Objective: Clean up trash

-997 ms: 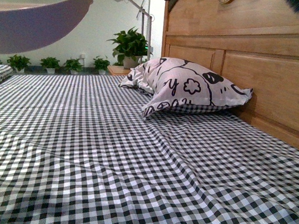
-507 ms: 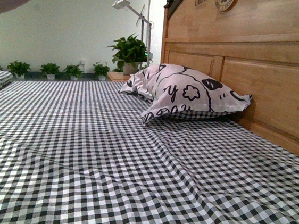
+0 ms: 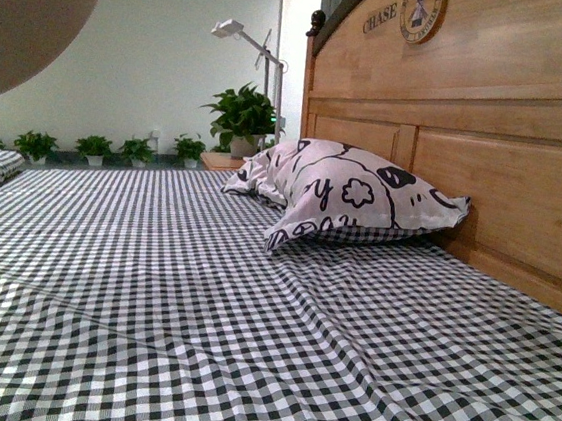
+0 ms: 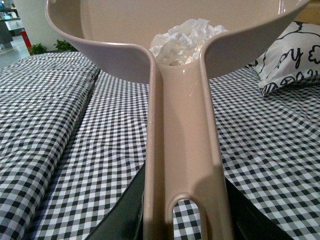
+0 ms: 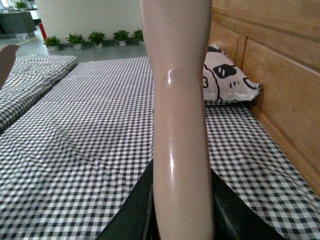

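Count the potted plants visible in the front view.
6: one large plant on the bedside stand by the headboard, and five small ones along the far wall. More may be hidden at the left edge.

The dustpan hides most of the left gripper; its pan is cut off, and the trash is half hidden.

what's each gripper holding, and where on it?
Left: dustpan by its handle, tissue wad inside. Right: a beige handle, gripped low; its head is out of view.
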You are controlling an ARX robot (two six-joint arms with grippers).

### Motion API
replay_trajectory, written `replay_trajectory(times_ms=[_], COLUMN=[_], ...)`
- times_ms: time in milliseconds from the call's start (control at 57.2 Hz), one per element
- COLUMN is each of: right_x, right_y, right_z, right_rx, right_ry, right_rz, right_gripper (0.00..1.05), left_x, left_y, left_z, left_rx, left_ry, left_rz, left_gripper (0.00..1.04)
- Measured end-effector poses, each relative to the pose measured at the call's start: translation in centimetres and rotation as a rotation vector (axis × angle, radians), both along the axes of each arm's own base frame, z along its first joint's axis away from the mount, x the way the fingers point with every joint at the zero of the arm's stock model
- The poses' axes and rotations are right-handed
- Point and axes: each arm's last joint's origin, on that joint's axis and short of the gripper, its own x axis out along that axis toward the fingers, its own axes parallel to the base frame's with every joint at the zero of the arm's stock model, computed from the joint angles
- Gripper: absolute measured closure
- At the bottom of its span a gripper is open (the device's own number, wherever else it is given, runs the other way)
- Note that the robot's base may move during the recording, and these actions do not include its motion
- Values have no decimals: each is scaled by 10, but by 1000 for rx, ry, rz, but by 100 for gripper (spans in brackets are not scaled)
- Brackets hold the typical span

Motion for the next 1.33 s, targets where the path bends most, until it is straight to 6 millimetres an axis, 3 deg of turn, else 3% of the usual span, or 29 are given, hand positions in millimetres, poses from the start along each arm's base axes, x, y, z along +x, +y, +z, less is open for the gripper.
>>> replay_trajectory(times_ms=[1330], right_x=[0], right_y=[0], right_z=[-1], right_rx=[3], right_ry=[4], right_rz=[-5], right_gripper=[84], left_x=[0], left_y=[0], left_z=[0], left_rx=[-6], left_ry=[-1], left_rz=[-1], left_gripper=[79])
